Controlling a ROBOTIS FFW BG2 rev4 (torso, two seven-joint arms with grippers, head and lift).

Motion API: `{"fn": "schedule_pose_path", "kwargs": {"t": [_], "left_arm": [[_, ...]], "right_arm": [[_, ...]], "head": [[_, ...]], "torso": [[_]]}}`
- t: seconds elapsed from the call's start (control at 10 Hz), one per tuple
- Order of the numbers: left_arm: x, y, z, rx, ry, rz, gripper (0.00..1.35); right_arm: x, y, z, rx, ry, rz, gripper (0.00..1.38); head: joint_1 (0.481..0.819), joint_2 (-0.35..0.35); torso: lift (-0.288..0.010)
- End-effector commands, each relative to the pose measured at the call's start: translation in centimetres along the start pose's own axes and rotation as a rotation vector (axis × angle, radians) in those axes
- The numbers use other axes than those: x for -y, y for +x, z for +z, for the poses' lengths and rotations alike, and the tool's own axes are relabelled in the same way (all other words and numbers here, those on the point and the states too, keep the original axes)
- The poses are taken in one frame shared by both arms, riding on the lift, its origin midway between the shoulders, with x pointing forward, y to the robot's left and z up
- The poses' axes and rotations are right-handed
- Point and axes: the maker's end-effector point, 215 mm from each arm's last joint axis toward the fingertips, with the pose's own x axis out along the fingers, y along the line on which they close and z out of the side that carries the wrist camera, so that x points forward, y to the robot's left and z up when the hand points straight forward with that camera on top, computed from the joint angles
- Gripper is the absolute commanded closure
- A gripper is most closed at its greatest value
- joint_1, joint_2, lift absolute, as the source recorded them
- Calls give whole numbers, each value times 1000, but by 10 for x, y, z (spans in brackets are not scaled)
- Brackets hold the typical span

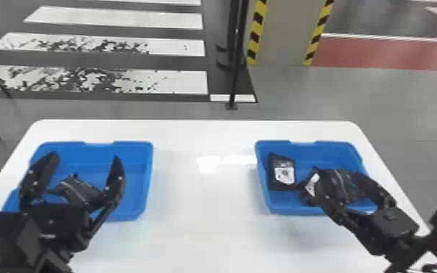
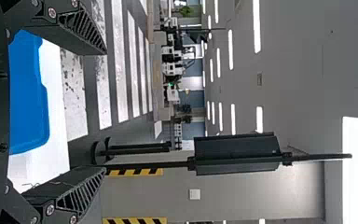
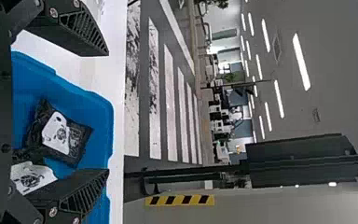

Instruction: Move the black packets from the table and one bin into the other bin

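The left gripper [image 1: 85, 158] is seen over the left bin and the right gripper [image 1: 332, 181] over the right bin, with the jaws of both spread wide and nothing clasped between their tips. Below the left gripper, a crumpled black packet [image 1: 77, 189] can be seen in the left bin [image 1: 138, 181]. In the right bin [image 1: 328, 158], more black packets [image 3: 77, 140] are seen, two of them with white labels; one is placed near the side facing the left bin, while the rest are partly hidden by the right gripper, so their number cannot be told. Both blue bins are set well apart on the white tabletop [image 1: 207, 207]. Beyond it, a dark post [image 1: 234, 61], white floor stripes [image 1: 119, 18] and a pillar [image 1: 283, 32] edged in yellow and black can be made out.
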Motion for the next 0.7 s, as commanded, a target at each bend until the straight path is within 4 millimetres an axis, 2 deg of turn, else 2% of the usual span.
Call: {"fn": "schedule_pose_path", "kwargs": {"t": [0.0,0.1,0.2,0.5,0.6], "left_arm": [[3,8,-8,-17,-6,-6,154],[9,19,-35,-121,-61,-23,153],[13,28,-78,-299,-81,-56,154],[4,36,-138,-646,-51,-46,154],[-8,35,-147,-732,-25,-15,153]], "right_arm": [[-4,-1,-9,-5,33,12,137],[-11,1,-11,-9,39,29,137],[-15,2,-10,-5,35,39,139],[-27,5,-11,-7,35,75,139],[-30,6,-10,-6,34,81,139]], "head": [[695,-90],[695,-89],[695,-86],[695,-69],[695,-55]], "torso": [[-110],[-110],[-110],[-110],[-110]]}}
